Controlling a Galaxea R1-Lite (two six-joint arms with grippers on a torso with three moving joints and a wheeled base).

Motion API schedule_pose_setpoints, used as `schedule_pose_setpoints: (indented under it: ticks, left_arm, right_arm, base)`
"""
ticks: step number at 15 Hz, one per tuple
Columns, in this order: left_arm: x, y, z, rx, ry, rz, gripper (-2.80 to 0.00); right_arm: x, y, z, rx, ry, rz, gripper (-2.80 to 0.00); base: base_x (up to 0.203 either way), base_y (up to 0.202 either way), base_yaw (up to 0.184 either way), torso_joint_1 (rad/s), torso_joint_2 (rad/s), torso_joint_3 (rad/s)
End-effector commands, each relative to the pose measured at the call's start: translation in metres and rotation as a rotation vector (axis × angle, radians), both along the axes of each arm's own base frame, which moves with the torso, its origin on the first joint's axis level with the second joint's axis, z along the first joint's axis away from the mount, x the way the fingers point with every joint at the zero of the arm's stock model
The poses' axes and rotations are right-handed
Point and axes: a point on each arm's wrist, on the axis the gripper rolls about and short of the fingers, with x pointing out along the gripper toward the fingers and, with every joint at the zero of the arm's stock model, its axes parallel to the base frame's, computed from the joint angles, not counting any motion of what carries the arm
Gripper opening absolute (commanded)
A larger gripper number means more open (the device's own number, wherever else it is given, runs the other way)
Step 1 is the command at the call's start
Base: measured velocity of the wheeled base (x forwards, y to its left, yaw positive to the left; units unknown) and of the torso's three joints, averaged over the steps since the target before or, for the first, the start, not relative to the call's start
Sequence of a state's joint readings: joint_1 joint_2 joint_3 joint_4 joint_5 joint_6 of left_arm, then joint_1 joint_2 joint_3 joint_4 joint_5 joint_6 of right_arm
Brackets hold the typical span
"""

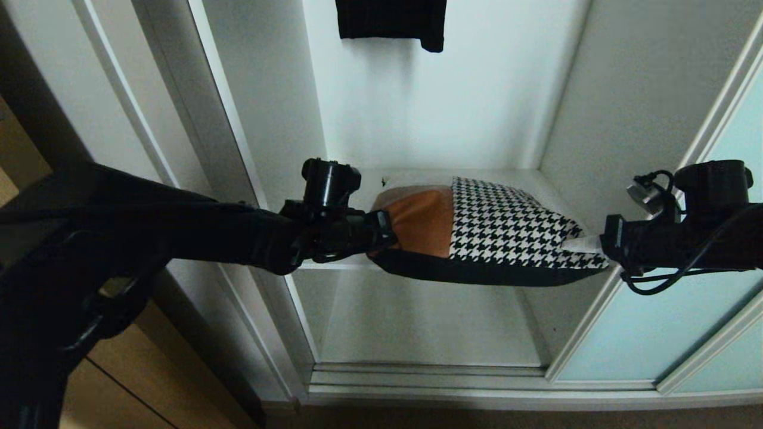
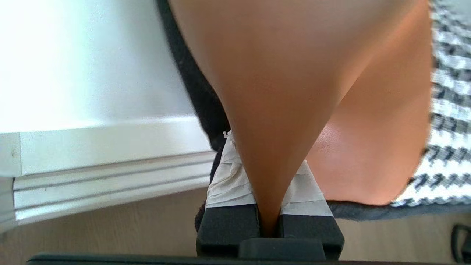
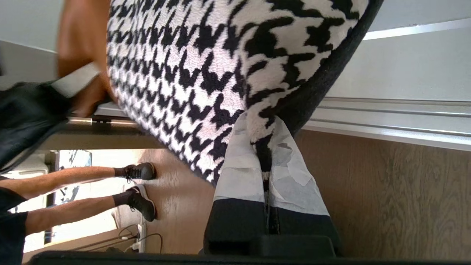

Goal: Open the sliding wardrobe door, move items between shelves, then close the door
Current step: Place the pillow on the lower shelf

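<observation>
Between your two arms, at the front of the open wardrobe, the cushion [image 1: 486, 235] hangs stretched from one claw to the other. Your left gripper [image 1: 381, 233] is clamped on the tan leather corner; in the left wrist view you can see the taped fingers [image 2: 231, 182] pinching a fold of that brown material. Your right gripper [image 1: 587, 243] is clamped on the houndstooth corner at the opposite end, its taped fingers [image 3: 243, 173] squeezed together on the patterned fabric. The cushion's black back faces down, and its front edge juts out past the front edge of the white shelf [image 1: 334, 262] at that level. Whether its rear edge touches the board you cannot tell from these views. Below it you see the lower shelf [image 1: 417, 333], bare and white. Up above, a small black garment [image 1: 393, 21] hangs against the back wall. On your right, the frosted aqua sliding door [image 1: 644, 333] stands pushed aside, beside your right arm. Behind you, the right wrist view catches a person's legs and dark shoes [image 3: 138, 187] on the wooden floor [image 3: 386, 195].
</observation>
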State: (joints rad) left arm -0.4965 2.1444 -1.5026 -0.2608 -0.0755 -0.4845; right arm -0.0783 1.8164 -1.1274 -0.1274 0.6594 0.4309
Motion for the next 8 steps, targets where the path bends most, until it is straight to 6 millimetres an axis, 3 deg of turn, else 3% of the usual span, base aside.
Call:
schedule_pose_setpoints:
  ticks: [1, 3, 8]
  left_arm:
    - [-0.028, 0.002, 0.032, -0.016, -0.019, -0.028, -2.8]
    - [-0.045, 0.004, 0.034, -0.013, 0.013, -0.045, -2.8]
    - [-0.083, 0.003, 0.066, -0.008, -0.062, -0.01, -2.8]
  right_arm:
    - [-0.015, 0.003, 0.013, 0.001, -0.034, 0.008, -2.8]
    - [-0.031, 0.006, 0.022, 0.0, -0.055, 0.014, -2.8]
    - [-0.074, 0.014, 0.041, -0.003, -0.115, 0.037, -2.8]
  base:
    - [0.0, 0.0, 0.0, 0.0, 0.0, 0.0]
    - [0.0, 0.0, 0.0, 0.0, 0.0, 0.0]
    - [0.0, 0.0, 0.0, 0.0, 0.0, 0.0]
